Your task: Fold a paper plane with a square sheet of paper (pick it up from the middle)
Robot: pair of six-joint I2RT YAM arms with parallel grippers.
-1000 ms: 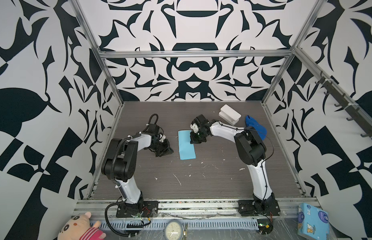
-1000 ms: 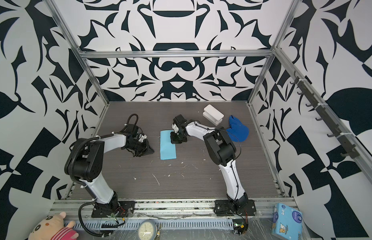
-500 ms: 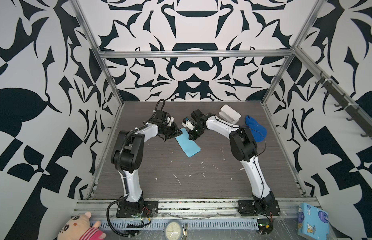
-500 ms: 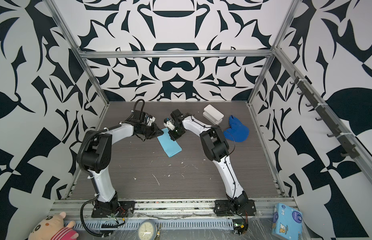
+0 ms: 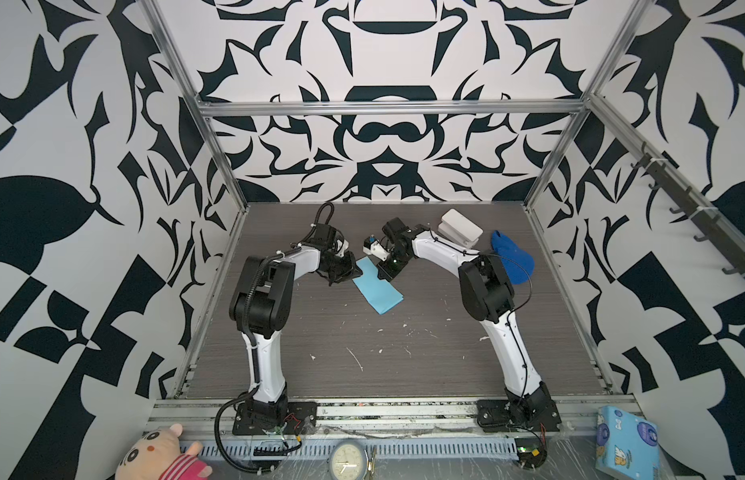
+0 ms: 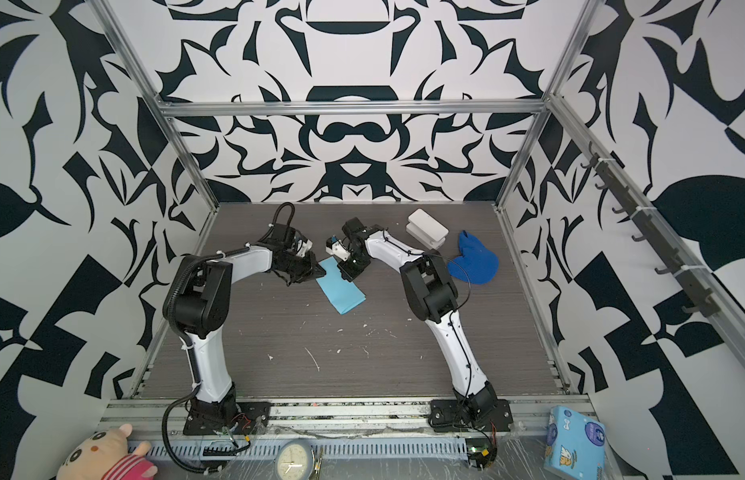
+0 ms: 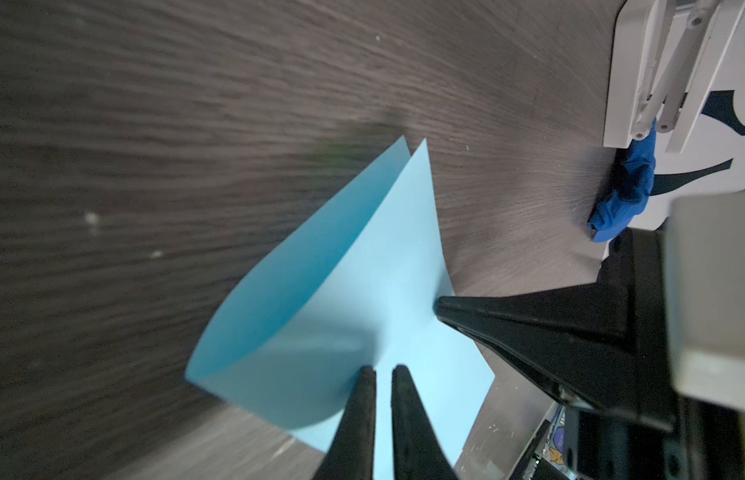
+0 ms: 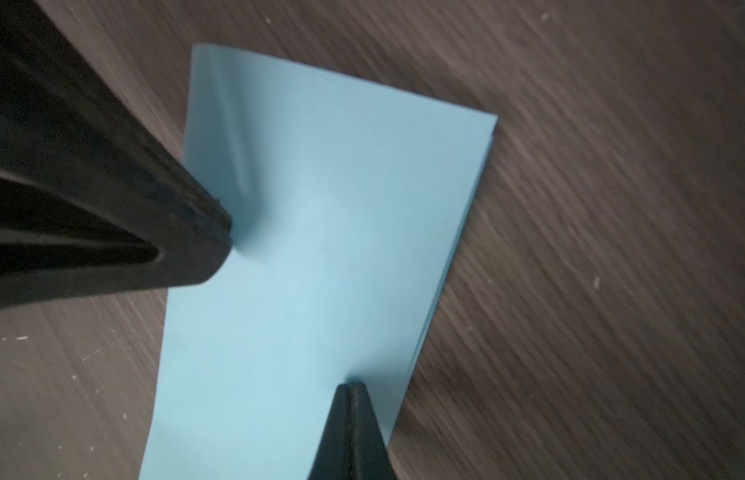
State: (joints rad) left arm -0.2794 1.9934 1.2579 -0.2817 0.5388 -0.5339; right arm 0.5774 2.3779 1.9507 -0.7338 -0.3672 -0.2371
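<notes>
Left wrist view: square sheet of paper (image 7: 375,270), likely limp, layers splaying. You are pressing on top of it with closed right pincer (image 7: 440,308); left pincer (image 7: 383,370) showing slit, grip unclear.

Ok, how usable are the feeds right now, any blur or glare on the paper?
Left wrist view: table streaked by motion blur, paper corners crisp, near fold soft. Right wrist view: wood grain smeared, paper edges soft, right fingers out of focus. Both top views: sharp, evenly lit, no glare on paper.
</notes>
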